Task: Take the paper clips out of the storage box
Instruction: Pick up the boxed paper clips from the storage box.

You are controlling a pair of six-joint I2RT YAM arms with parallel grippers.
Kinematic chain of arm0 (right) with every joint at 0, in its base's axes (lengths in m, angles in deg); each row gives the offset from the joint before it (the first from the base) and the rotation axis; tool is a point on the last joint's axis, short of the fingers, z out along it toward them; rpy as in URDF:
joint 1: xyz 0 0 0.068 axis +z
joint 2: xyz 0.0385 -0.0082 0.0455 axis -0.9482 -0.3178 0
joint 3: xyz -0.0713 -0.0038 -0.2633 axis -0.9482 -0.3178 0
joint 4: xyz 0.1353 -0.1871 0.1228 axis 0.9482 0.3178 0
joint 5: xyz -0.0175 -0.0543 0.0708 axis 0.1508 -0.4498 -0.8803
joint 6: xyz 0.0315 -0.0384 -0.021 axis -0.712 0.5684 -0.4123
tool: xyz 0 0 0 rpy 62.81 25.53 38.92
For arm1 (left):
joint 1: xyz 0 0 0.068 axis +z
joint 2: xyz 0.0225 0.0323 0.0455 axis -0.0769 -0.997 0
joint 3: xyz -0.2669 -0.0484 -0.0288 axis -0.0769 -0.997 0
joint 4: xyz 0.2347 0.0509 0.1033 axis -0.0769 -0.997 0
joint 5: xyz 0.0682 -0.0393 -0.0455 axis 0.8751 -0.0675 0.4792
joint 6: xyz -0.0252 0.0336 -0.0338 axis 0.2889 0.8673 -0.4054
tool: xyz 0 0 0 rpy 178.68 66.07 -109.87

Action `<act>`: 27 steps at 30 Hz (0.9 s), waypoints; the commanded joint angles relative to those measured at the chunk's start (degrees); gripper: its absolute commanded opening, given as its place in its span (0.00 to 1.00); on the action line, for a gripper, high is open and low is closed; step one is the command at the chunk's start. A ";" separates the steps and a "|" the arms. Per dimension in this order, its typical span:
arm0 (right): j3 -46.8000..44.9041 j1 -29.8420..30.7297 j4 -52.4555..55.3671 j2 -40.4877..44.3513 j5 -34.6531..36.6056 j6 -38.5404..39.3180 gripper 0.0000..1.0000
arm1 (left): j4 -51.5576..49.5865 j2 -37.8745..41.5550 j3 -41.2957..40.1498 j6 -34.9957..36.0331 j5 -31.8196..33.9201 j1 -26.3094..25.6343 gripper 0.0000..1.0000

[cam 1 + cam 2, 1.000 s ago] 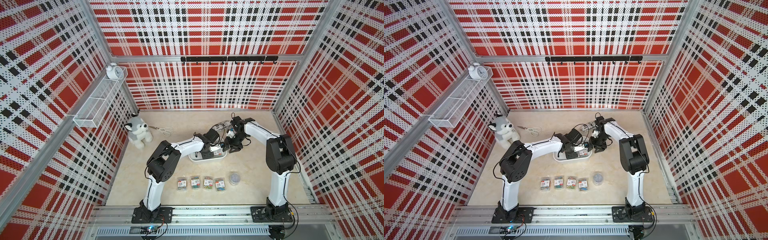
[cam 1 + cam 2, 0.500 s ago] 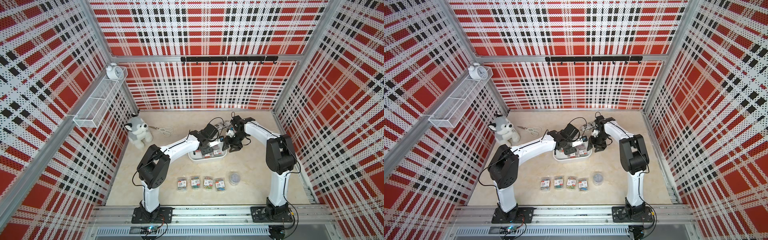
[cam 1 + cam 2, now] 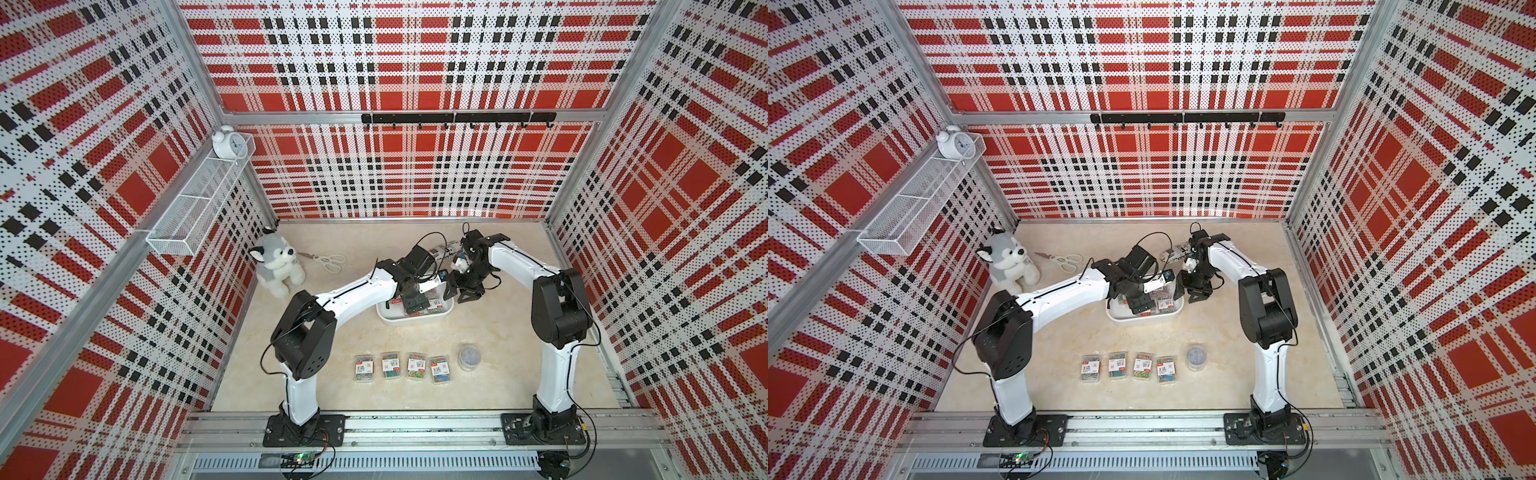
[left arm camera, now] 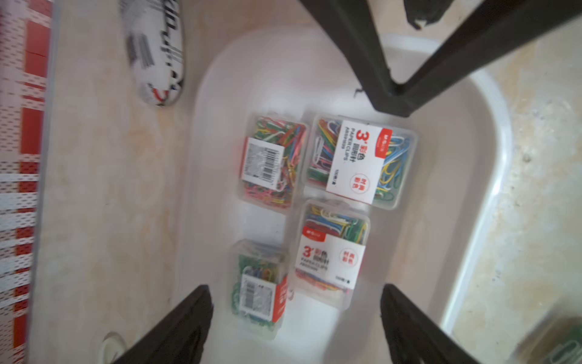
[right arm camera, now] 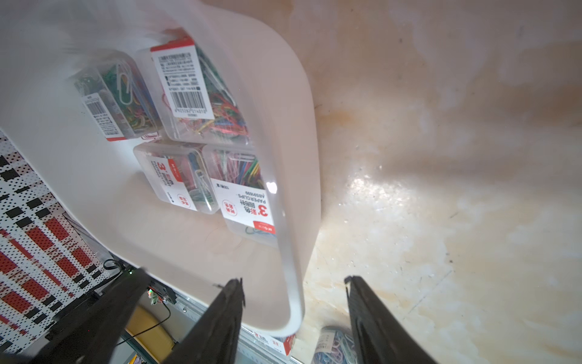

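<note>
– Above the storage box (image 3: 415,322), what do both top views show?

– Both arms reach to it. The left pincer (image 3: 415,308) hangs over the box's inside, and the right pincer (image 3: 459,296) sits at the box's right end. Four paper clip cases (image 3: 390,365) lie in a row on the tabletop (image 3: 498,395), on the robot-base side of the storage box (image 3: 1142,318) and well apart from it. The round tub (image 3: 469,357) stands on that same side, off the box's right corner. A printed pouch (image 3: 444,251) lies near the box's far side.

– And the left wrist view?

– It is a bit blurred. Four more paper clip cases (image 4: 359,160) lie inside the storage box (image 4: 500,126), packed two by two. Two show red-and-white front labels, two show barcodes. The left pincer (image 4: 294,286) is spread wide above them, pinching nothing. The right pincer's fingers (image 4: 362,47) reach over the box's far end.

– The right wrist view?

– The right pincer (image 5: 292,280) is spread, with the wall of the storage box (image 5: 299,126) between its fingers. One finger is inside the box; the other is outside and clear of the wall. Whether the inner one touches the wall I cannot tell. The same four cases (image 5: 201,91) lie inside the box.
</note>
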 commanded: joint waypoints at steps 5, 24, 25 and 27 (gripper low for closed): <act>-0.71 0.06 -0.16 0.64 -0.04 -0.07 0.59 | -2.86 -5.73 2.24 1.60 -4.00 -0.23 0.90; -2.25 -0.08 -0.89 1.44 -0.12 0.02 0.58 | -1.36 -11.78 3.26 0.73 1.38 -0.28 0.67; -2.27 -0.01 -0.91 1.44 -0.11 0.02 0.58 | -1.36 -11.71 3.42 0.72 1.48 -0.24 0.65; -2.30 -0.04 -0.92 1.44 -0.15 0.02 0.58 | -1.44 -11.13 3.80 0.72 1.24 -0.10 0.61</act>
